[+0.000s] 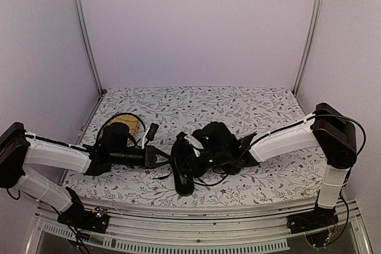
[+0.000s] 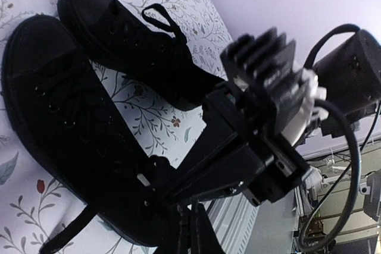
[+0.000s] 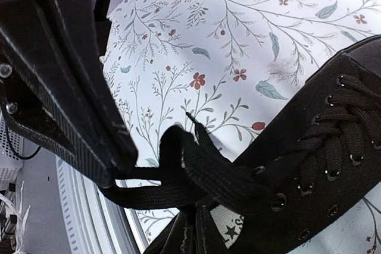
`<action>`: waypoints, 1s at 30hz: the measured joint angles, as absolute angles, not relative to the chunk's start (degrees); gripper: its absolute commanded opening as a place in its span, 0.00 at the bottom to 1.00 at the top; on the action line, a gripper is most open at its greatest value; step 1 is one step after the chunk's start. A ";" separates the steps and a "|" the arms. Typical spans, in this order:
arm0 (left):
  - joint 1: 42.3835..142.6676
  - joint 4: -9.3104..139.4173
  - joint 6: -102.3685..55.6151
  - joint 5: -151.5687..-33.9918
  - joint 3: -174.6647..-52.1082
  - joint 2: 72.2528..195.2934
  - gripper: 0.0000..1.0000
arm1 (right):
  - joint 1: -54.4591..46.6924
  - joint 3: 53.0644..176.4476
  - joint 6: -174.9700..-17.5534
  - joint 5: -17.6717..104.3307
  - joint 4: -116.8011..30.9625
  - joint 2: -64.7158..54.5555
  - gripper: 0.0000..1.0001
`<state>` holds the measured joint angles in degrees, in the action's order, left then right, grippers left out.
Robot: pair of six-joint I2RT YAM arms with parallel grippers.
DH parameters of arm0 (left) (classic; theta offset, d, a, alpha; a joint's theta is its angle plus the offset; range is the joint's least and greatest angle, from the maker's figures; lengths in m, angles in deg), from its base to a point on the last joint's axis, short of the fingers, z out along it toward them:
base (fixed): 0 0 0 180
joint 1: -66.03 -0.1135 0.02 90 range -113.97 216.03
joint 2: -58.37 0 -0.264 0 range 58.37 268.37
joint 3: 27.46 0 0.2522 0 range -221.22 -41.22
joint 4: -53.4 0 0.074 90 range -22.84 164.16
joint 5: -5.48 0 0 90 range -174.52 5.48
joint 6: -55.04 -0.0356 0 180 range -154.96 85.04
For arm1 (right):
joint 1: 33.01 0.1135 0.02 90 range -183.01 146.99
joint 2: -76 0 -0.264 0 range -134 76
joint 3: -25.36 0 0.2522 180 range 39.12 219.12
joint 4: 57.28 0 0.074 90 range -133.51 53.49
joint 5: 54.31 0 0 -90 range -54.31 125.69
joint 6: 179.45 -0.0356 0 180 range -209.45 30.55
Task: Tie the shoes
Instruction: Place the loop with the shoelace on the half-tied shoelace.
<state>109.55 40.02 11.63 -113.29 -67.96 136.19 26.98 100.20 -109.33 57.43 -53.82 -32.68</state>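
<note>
Two black shoes lie on the flowered table cover. One shoe [image 1: 184, 178] [image 2: 53, 117] [image 3: 321, 165] points away from the near edge, the other shoe [image 1: 215, 137] [image 2: 119, 34] lies to its right. Both grippers meet at the top of the nearer shoe. My left gripper [image 1: 168, 159] [image 2: 191, 215] [image 3: 112, 175] is shut, pinching a loop of flat black lace [image 3: 172, 191] that runs from the top eyelets. Coming in from the right, my right gripper [image 1: 193, 159] [image 2: 161, 188] [image 3: 199, 215] is also shut, on the lace where the strands cross. The far shoe's lace [image 2: 161, 19] lies loose.
A yellow woven mat [image 1: 122, 124] with a black cable over it lies behind the left arm at the back left. The table's metal front rail [image 1: 196, 230] runs just below the nearer shoe's heel. Walls and two upright posts enclose the table on three sides.
</note>
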 measured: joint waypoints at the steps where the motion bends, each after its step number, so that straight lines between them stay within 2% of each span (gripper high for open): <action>1: 109.55 39.61 11.57 -113.67 -67.09 135.69 0.00 | 26.95 100.20 -109.87 56.97 -53.62 -32.44 0.02; 18: 109.88 37.84 10.12 -114.89 -58.54 131.27 0.00 | 26.06 99.41 -113.72 56.29 -52.09 -31.72 0.02; 25: 109.93 40.48 8.55 -113.42 -58.43 130.33 0.32 | 26.21 99.41 -113.44 58.52 -52.09 -31.74 0.02; 30: 110.01 46.12 7.59 -110.56 -58.45 124.43 0.55 | 26.23 99.46 -113.02 58.98 -52.07 -31.74 0.02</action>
<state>110.01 46.12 7.59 -110.56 -58.45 124.43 26.23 99.46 -113.02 58.98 -52.07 -31.74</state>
